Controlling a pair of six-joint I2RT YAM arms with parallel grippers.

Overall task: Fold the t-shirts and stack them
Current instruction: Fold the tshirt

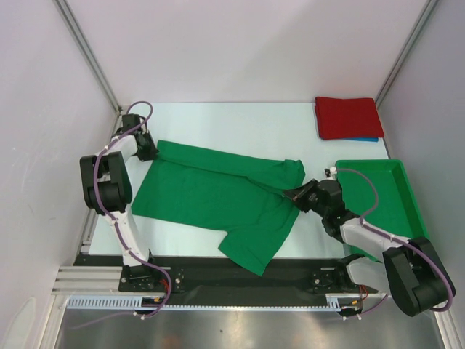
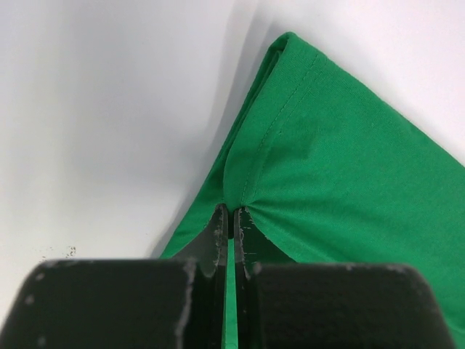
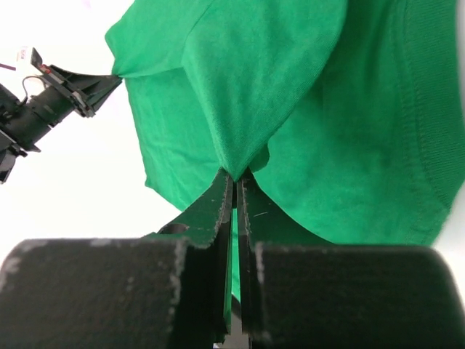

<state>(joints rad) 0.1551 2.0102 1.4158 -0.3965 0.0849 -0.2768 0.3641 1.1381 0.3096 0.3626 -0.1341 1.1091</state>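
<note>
A bright green t-shirt [image 1: 218, 200] lies spread across the middle of the table, one sleeve pointing toward the near edge. My left gripper [image 1: 150, 150] is shut on its far left corner, by the hem [image 2: 290, 102]. My right gripper [image 1: 294, 195] is shut on a pinch of the green cloth [image 3: 240, 109] at the shirt's right side, and the fabric rises to its fingertips. A folded red t-shirt [image 1: 347, 116] rests on a folded blue t-shirt [image 1: 367, 139] at the far right corner; only a strip of the blue one shows.
A rigid green bin [image 1: 396, 203] stands at the right edge, partly under my right arm. White walls and metal posts close in the table [image 1: 240, 123] on three sides. A black rail runs along the near edge.
</note>
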